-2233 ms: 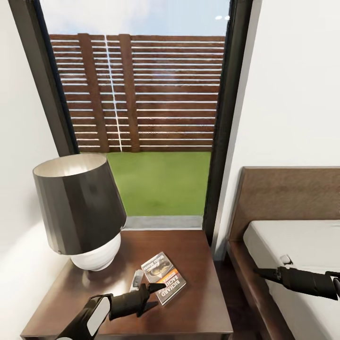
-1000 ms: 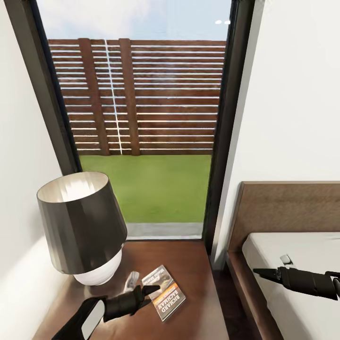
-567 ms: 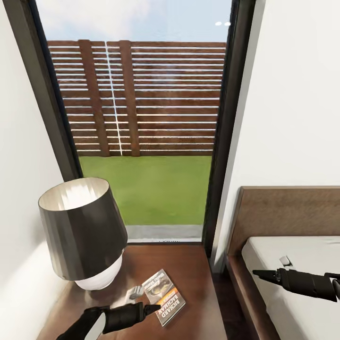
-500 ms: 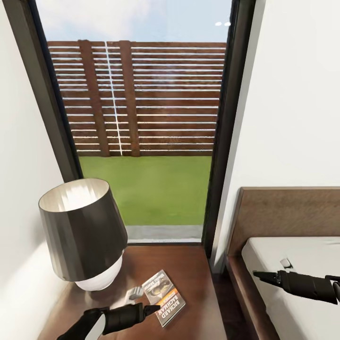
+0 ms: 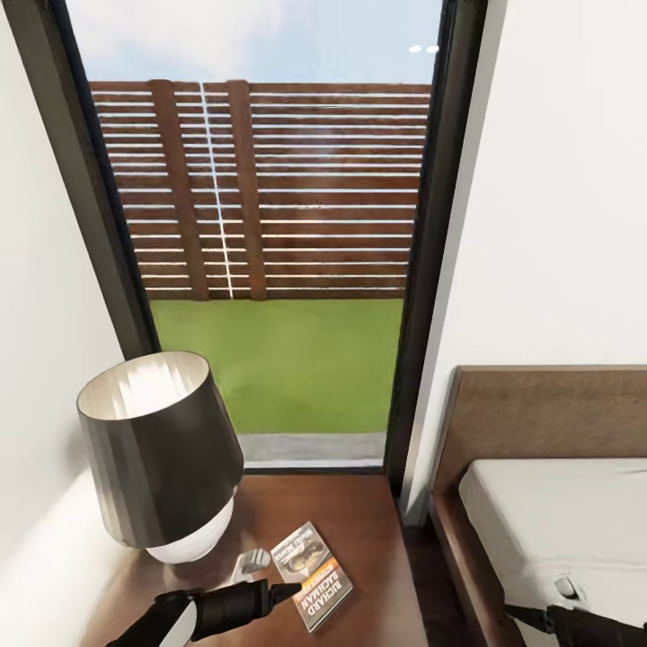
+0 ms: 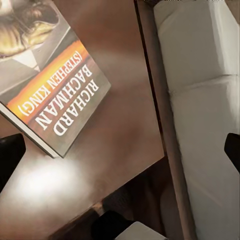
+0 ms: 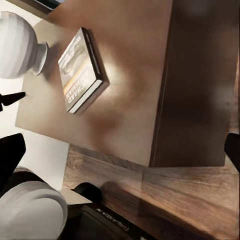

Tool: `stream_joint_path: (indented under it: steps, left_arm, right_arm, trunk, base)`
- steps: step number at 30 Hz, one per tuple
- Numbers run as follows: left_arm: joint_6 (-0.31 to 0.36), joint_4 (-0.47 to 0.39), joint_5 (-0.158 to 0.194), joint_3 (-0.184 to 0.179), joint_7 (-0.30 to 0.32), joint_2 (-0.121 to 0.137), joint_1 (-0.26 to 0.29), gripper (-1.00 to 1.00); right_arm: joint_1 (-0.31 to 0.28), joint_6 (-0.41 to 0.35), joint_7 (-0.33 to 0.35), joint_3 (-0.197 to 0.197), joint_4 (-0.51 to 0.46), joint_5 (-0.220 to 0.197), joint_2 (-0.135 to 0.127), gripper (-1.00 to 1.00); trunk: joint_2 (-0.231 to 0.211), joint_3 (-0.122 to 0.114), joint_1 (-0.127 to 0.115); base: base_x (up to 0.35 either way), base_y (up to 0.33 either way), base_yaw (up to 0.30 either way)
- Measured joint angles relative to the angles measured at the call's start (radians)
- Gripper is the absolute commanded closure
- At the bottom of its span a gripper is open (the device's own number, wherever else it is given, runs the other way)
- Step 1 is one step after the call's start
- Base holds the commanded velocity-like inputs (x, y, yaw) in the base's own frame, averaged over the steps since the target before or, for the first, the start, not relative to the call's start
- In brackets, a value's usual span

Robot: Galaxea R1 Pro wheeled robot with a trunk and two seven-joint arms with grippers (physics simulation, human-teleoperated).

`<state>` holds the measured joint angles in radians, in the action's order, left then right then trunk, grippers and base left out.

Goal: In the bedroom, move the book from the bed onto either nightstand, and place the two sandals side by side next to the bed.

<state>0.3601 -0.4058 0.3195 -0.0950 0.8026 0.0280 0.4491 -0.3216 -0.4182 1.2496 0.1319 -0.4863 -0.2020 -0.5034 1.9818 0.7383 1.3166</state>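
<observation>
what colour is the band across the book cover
Orange, running across the dark grey cover of the book beside white lettering. It shows best in the left wrist view.

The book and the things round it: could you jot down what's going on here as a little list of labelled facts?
book: lies flat on the nightstand, cover up
lamp: dark shade, white base, on the same top, beside the book
left gripper: open, empty, tips at the book's near edge
right gripper: low by the bed's edge; open or shut unclear
bed: pale mattress, brown headboard, right of the nightstand
window: tall, dark-framed, behind the nightstand
</observation>
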Motion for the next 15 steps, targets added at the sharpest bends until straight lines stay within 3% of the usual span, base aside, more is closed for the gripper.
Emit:
stream_joint_path:
  steps: [1,2,15]
  left_arm:
    - [0.000,0.000,0.000,0.000,-0.001,0.000,0.000,-1.00]
    - [0.000,0.000,0.000,0.000,-0.001,0.000,0.000,-1.00]
    - [0.000,0.000,0.000,0.000,-0.001,0.000,0.000,-1.00]
  right_arm:
    - [0.000,0.023,0.000,0.000,0.019,0.070,0.019,-1.00]
    - [0.000,0.028,0.000,0.000,0.023,0.082,0.023,-1.00]
    - [0.000,0.034,-0.006,0.000,0.029,0.100,0.035,-1.00]
  trunk:
    - [-0.007,-0.003,-0.004]
    - [-0.014,-0.006,-0.008]
    - [-0.105,-0.047,-0.058]
  base:
    - [0.000,0.000,0.000]
    - [0.000,0.000,0.000]
    - [0.000,0.000,0.000]
